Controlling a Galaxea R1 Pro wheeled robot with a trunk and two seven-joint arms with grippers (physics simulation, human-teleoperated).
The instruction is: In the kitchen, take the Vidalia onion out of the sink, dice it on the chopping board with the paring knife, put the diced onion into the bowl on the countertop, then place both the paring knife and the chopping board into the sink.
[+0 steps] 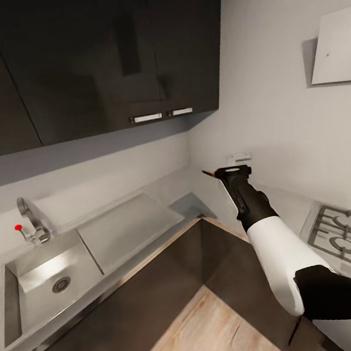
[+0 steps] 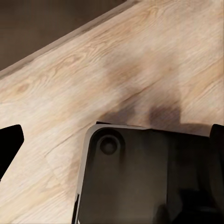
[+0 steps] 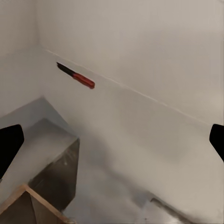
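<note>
Head view: right gripper [image 1: 234, 171] stretched toward the inner corner of the glossy grey countertop [image 1: 185, 188], fingers spread wide and empty, presumably lining up on the small red-handled, dark-bladed paring knife [image 1: 208, 173] lying flat by the back edge against the wall. Same knife ahead of the parted fingertips in the right wrist view [image 3: 76, 75], well apart (not yet reached). Grey steel sink [image 1: 27, 307] at the far left end, basin bare around the drain. Left gripper [image 2: 112, 154] aimed at floorboards; open and empty.
</note>
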